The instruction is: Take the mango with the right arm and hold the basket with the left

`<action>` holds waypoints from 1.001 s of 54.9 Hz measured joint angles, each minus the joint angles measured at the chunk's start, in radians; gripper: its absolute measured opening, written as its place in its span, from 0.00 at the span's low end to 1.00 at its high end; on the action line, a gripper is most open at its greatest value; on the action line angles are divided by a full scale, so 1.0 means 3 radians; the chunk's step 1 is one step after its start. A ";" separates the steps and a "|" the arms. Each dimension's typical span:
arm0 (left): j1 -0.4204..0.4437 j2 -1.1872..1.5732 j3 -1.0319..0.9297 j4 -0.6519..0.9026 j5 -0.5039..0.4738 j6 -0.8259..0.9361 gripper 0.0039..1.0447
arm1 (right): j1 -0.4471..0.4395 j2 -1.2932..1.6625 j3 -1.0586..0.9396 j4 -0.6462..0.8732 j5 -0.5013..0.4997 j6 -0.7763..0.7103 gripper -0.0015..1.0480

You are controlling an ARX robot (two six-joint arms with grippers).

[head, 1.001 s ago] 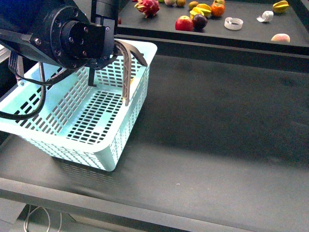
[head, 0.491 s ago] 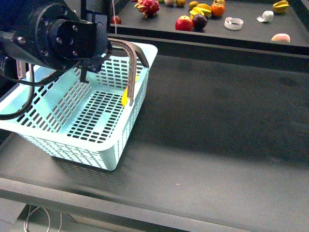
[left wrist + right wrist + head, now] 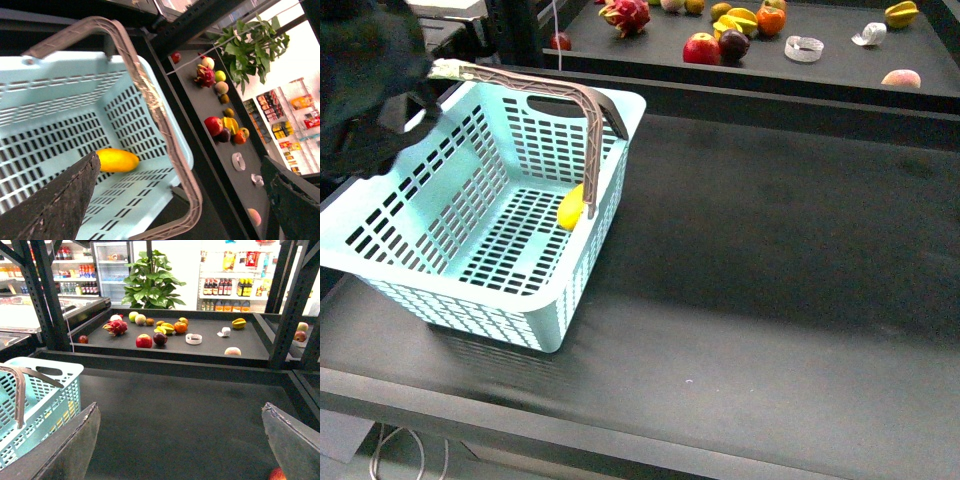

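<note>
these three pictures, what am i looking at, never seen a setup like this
A two-armed robot, seen through three cameras. One looks forward from its body: a turquoise basket sits on a dark table, a yellow mango lying inside it. The blurred black shape at the upper left is its left arm. The other two cameras ride on the wrists; the dark wedges at their edges are open gripper fingers, holding nothing. A shelf beyond carries more fruit.

Basket (image 3: 535, 330) in all three views
</note>
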 joint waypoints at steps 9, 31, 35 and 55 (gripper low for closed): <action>0.0009 -0.0851 -0.0806 -0.0360 -0.0305 -0.0144 0.92 | 0.0000 0.0000 0.0000 0.0000 0.0000 0.0000 0.92; -0.0065 -0.2037 -0.1484 -0.1247 -0.0662 -0.0492 0.92 | 0.0000 0.0000 0.0000 0.0000 0.0000 0.0000 0.92; -0.0065 -0.2040 -0.1484 -0.1247 -0.0662 -0.0514 0.92 | 0.0000 0.0000 0.0000 0.0000 0.0000 0.0000 0.92; 0.0566 -0.2661 -0.2076 0.0479 0.1517 0.3030 0.36 | 0.0000 0.0000 0.0000 -0.0004 -0.0005 -0.0001 0.92</action>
